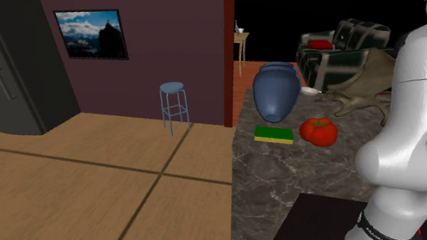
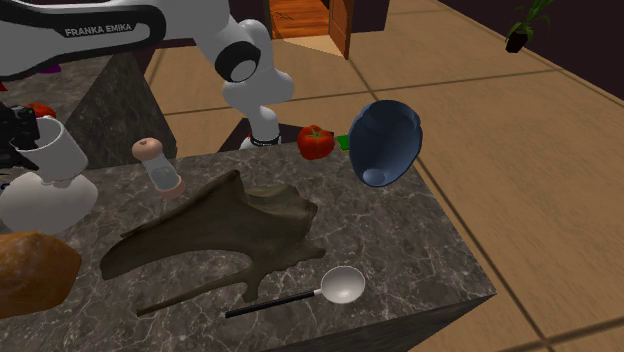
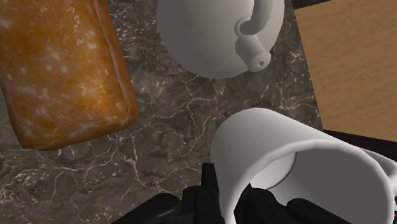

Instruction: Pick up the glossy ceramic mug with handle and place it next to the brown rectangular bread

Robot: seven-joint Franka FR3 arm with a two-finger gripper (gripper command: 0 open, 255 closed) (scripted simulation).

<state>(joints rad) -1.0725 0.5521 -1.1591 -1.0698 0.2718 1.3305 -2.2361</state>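
one glossy white mug (image 3: 299, 159), pinched by its wall in the jaws, aloft over the tabletop (image 3: 172, 127) near one brown loaf (image 3: 57, 70) and one white pot (image 3: 210, 38). likely light, stiff, slick and chippable; best gripped firmly by the rim wall, then set down gently

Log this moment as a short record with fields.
gripper: shut on the mug's rim
mug: white, tilted, apart from the bread
bread: brown loaf lying on the marbled counter
nearest neighbour: white spouted pot, beside the loaf
farther off: blue vase, tomato, ladle
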